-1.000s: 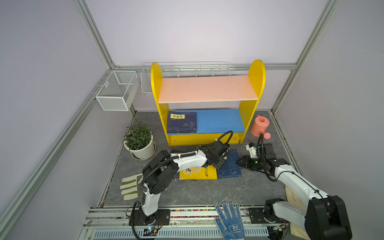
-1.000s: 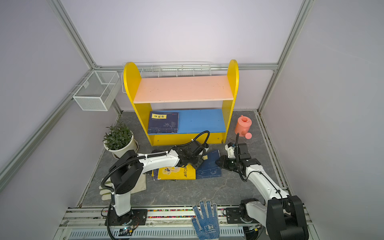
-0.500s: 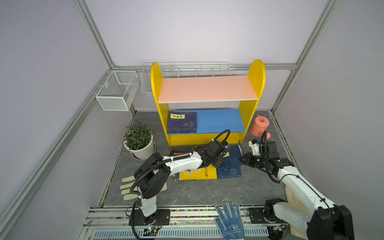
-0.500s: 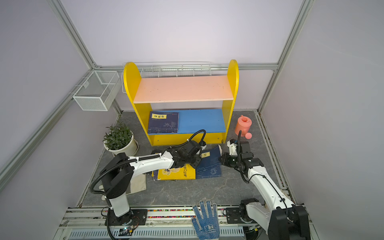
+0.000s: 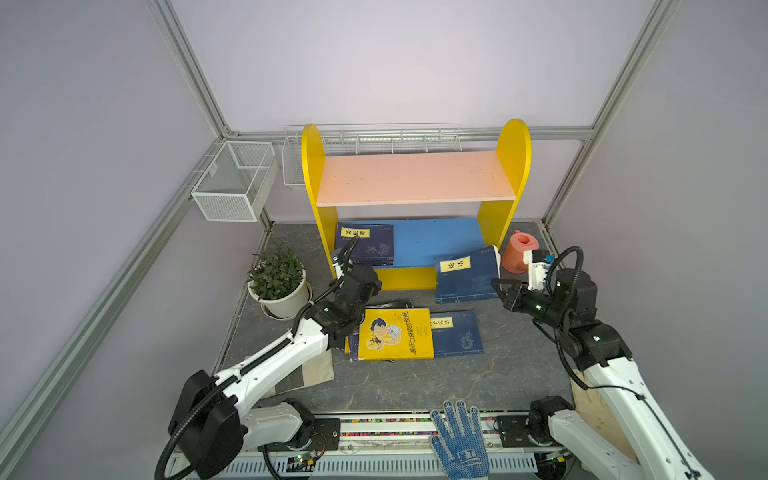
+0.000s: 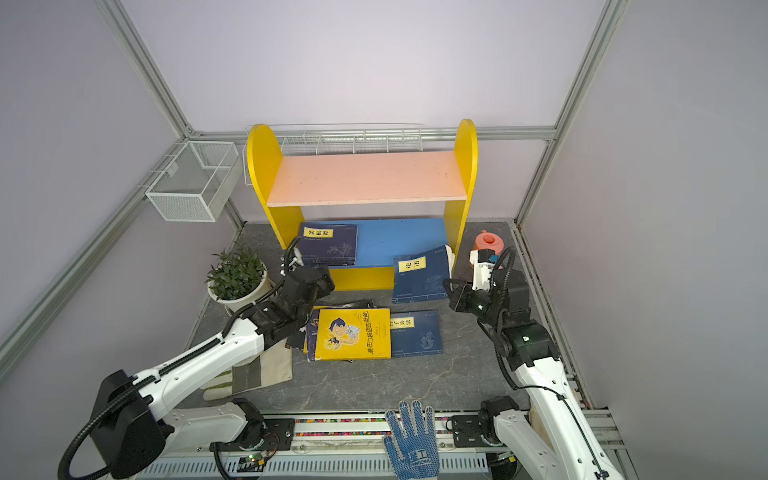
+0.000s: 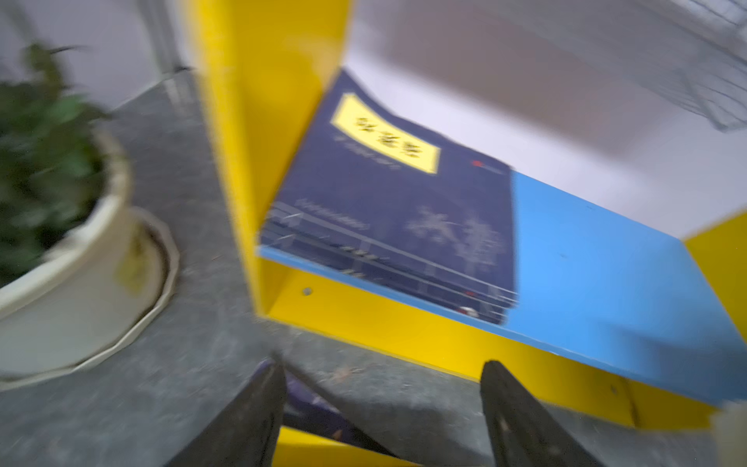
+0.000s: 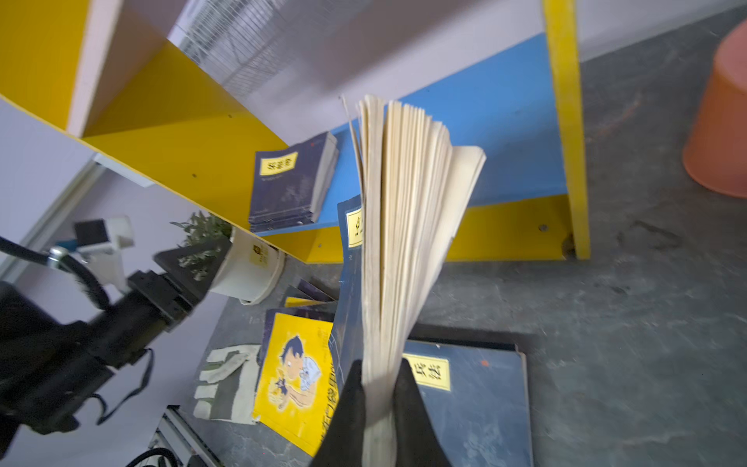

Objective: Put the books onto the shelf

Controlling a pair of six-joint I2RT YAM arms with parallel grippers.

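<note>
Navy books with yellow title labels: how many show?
3. The shelved book tops the stack on the shelf; the held book is in the right gripper; the floor book lies beside the yellow book. Others may lie hidden.

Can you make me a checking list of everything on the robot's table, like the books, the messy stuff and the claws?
Surface: grey stone-patterned table.
Job's things: shelf has a stack of navy books on its blue board; held navy book, pages fanned, is at its front right; yellow book overlaps flat navy book and darker books.
Clutter: potted plant, pink watering can, blue glove, beige glove.
Grippers: left gripper open, empty; right gripper shut on held navy book.
Cables: black cables loop at both wrists, off the books.
Surroundings: lilac walls, metal frame, wire baskets.
</note>
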